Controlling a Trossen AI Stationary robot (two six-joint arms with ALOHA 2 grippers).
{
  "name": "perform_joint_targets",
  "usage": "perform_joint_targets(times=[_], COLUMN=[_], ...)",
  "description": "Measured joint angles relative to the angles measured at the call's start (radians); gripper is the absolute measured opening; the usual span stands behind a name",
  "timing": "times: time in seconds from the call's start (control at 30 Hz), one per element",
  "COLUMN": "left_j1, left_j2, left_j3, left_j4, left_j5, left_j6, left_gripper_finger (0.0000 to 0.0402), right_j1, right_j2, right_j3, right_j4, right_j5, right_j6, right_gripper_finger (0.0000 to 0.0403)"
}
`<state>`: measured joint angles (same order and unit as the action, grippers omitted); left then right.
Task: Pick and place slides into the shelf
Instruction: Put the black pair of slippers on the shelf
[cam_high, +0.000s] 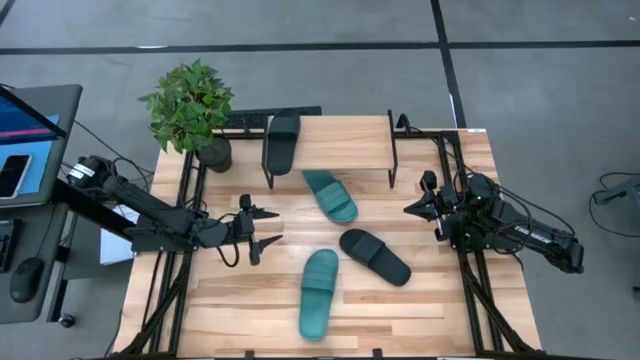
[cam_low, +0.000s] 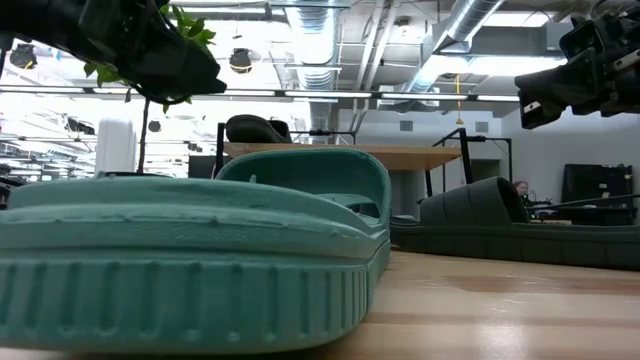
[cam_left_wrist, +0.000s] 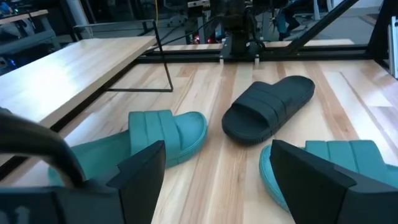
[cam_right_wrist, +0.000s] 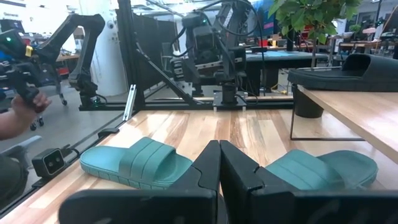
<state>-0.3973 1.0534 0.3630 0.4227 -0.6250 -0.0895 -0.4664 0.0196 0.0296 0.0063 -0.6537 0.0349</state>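
One black slide (cam_high: 281, 142) lies sole-down on the left end of the shelf's plank (cam_high: 340, 140), also seen as the black slide (cam_right_wrist: 348, 71) in the right wrist view. A teal slide (cam_high: 330, 195) lies on the table at the shelf's front edge. A second black slide (cam_high: 375, 256) and a second teal slide (cam_high: 319, 292) lie nearer the table's front. My left gripper (cam_high: 262, 228) hovers open left of these slides, pointing toward them (cam_left_wrist: 217, 180). My right gripper (cam_high: 418, 207) is shut (cam_right_wrist: 219, 168) near the table's right side, touching nothing.
A potted plant (cam_high: 190, 110) stands at the table's far left corner beside the shelf. Black frame rails run along both table sides (cam_high: 470, 290). A person's hand (cam_right_wrist: 18, 112) shows beyond the table. Bare tabletop lies between the slides and the near edge.
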Motion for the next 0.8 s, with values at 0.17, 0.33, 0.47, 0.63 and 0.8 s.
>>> perform_joint_targets(times=[0.17,0.33,0.47,0.63,0.8], left_j1=[0.000,0.000,0.000,0.000,0.000], left_j2=[0.000,0.000,0.000,0.000,0.000], left_j3=[0.000,0.000,0.000,0.000,0.000], left_j4=[-0.054,-0.114,-0.128,-0.127,-0.125], left_j5=[0.000,0.001,0.000,0.000,-0.004], left_j6=[0.000,-0.023,-0.051,-0.078,-0.087], left_gripper_finger=[0.0274,0.0274,0.0274,0.0274,0.0274], right_j1=[0.000,0.000,0.000,0.002,0.002], right_j2=[0.000,0.000,0.000,0.000,0.000], right_j3=[0.000,0.000,0.000,-0.001,-0.001], right_j4=[0.000,0.000,0.000,0.049,0.171], right_j5=[0.000,0.000,0.000,0.000,0.003], right_j6=[0.000,0.000,0.004,0.146,0.236], right_gripper_finger=[0.0000,0.0000,0.0000,0.0000,0.0000])
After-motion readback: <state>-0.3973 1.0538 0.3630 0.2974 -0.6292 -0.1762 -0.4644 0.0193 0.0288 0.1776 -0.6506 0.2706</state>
